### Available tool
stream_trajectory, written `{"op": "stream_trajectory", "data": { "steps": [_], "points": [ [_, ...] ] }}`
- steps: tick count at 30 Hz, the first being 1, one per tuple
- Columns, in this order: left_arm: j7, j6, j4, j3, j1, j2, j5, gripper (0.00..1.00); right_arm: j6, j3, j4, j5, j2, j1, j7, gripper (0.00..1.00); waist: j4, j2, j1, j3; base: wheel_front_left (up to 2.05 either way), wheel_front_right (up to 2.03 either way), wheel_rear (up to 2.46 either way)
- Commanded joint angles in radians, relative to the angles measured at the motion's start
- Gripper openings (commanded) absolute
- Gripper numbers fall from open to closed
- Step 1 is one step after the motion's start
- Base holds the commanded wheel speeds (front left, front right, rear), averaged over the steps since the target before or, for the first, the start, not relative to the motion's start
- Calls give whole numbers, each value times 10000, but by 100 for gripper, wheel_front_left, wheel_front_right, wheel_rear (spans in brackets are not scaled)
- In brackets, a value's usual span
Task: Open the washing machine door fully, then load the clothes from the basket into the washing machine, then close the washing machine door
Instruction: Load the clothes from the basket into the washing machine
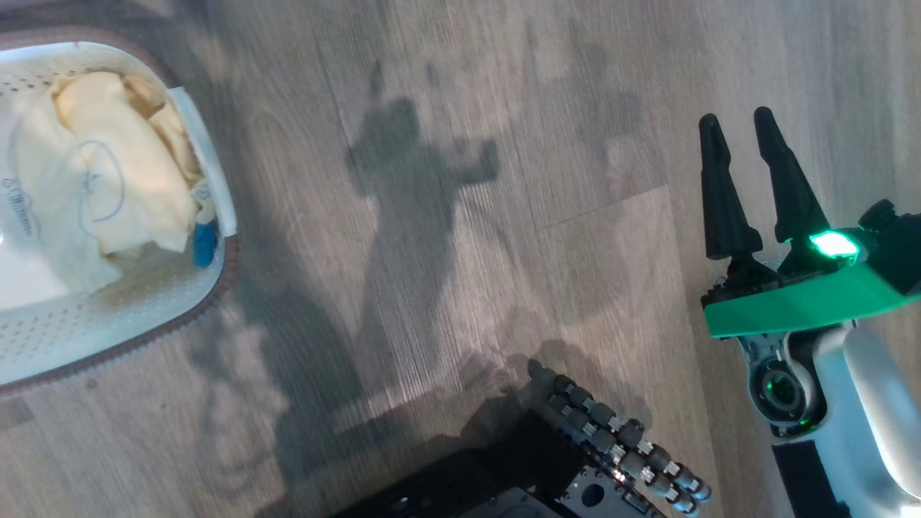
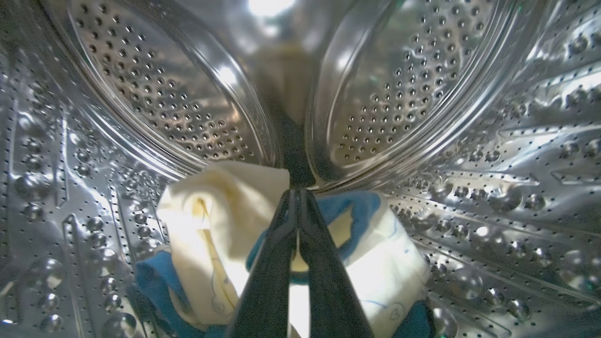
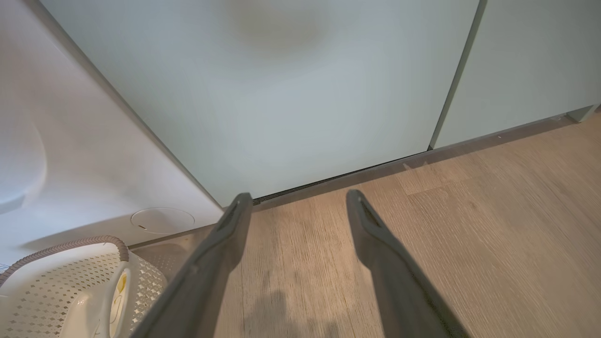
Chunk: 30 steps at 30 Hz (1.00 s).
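Lying at the bottom of the steel drum [image 2: 159, 94] is a pale-yellow garment [image 2: 220, 211] with blue trim, crumpled where the curved wall would let loose cloth settle. The left claw [image 2: 298, 193] is inside the drum just above it. Its two dark fingers are pressed flat together, and no cloth can be seen pinched between the tips. That suggests the garment is loaded and the claw is shut and slim so it can pass back through the opening without snagging.

More clothes [image 1: 122, 173] are heaped in the white basket [image 1: 108, 338], which stands on the wooden floor [image 1: 504, 216] on the robot's left. In the right wrist view the basket sits just beside the white front of the washing machine [image 3: 70, 164], probably so that each carry is short. By this judgement the loading is partway done.

The right claw [image 1: 735, 116] hangs over bare floor, well apart from the basket. Its fingers are spread wide and hold nothing. It points toward the foot of the pale-green cupboard [image 3: 305, 94], seemingly parked out of the working arm's way.
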State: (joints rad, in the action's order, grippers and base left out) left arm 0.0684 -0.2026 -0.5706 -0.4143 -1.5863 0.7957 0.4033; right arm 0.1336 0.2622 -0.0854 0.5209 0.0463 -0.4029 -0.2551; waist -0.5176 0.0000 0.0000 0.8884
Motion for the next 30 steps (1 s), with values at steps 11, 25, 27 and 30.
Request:
{"op": "stream_trajectory", "data": {
  "steps": [11, 25, 27, 30],
  "points": [
    [86, 494, -1425, -156, -417, -70, 40, 0, -29, 60, 252, 128, 41, 208, -66, 100, -98, 0, 0, 203, 0, 0, 0],
    [-359, 910, -2033, -191, -165, -902, 708, 100, -29, -395, 271, -191, 70, 176, -66, 100, 613, 0, 0, -313, 0, 0, 0],
    [-454, 886, -2011, -208, 47, -1037, 787, 100, -29, -519, 300, -265, 110, 228, -66, 100, 781, 0, 0, -454, 0, 0, 0],
    [-657, 812, -1872, -176, 470, -1254, 967, 100, -29, -685, 367, -374, 190, 308, -66, 100, 1034, 0, 0, -699, 0, 0, 0]
  ]
}}
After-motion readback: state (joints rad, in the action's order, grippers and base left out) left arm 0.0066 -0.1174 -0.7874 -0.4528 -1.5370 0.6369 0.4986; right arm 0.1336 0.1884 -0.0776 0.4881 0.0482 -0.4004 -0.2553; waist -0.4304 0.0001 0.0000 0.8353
